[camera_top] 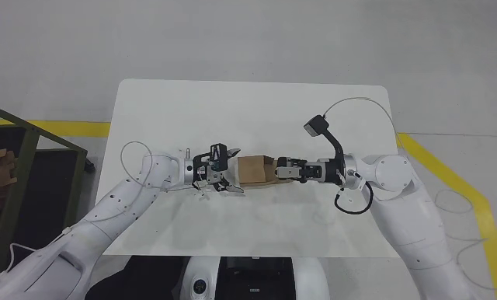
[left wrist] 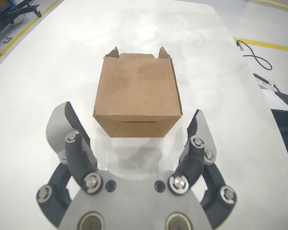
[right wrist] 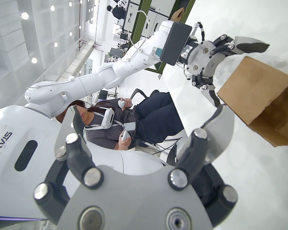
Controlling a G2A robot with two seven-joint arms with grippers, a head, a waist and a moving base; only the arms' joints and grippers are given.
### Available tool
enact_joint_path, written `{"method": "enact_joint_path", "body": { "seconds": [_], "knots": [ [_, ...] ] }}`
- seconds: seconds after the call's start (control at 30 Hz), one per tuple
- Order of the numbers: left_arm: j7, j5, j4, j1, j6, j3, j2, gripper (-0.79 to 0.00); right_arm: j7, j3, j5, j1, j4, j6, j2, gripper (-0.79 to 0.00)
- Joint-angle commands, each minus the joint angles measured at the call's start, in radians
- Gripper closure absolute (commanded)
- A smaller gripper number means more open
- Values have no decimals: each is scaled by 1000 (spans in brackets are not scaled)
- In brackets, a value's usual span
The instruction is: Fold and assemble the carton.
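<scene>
Mid-desk, between both arms, the carton point(camera_top: 255, 169) lies on its side on the white desk point(camera_top: 349, 222), roughly centred.

Left gripper point(camera_top: 235, 172) sits just beside the closed end, fingers point(left wrist: 69, 118) spread wide and flanking it, not touching. Right gripper point(camera_top: 279, 170) is at the opposite, open end, also spread, holding nothing. One finger is close to a carton corner; can't tell if it makes contact.

Step in hand, as I judge it: close the open end.
- Brace first. Bring the left gripper flat against the closed end or pinch the side walls lightly so the carton can't slide.
- Fold the two small side flaps point(left wrist: 163, 52) inward before the larger flap, then tuck.
- Push along the crease, not mid-panel, or the thin walls will likely buckle.
- Keep it low on the desk. The carton looks light and may skid or tip under a one-sided push.

Carton look:
- Plain brown cardboard, box-shaped and already squared up.
- The end facing the left gripper is shut, with a thin slit point(left wrist: 136, 122) across it where a tab seems tucked.
- At the far end, flap tips stick out and the inside is visible from the right wrist.
- Edges look slightly ragged at the flap corners.
- No tape seen.
</scene>
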Motion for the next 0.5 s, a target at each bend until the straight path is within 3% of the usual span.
{"method": "enact_joint_path", "body": {
  "seconds": [0.0, 0.2, 0.23, 0.47],
  "knots": [
    [0, 0, 0, 0, 0, 0, 0, -785, 0, 0, 0, 0, 0, 0, 0, -785],
    [0, 0, 0, 0, 0, 0, 0, -785, 0, 0, 0, 0, 0, 0, 0, -785],
    [0, 0, 0, 0, 0, 0, 0, -785, 0, 0, 0, 0, 0, 0, 0, 0],
    [0, 0, 0, 0, 0, 0, 0, -785, 0, 0, 0, 0, 0, 0, 0, 0]
  ]
}}
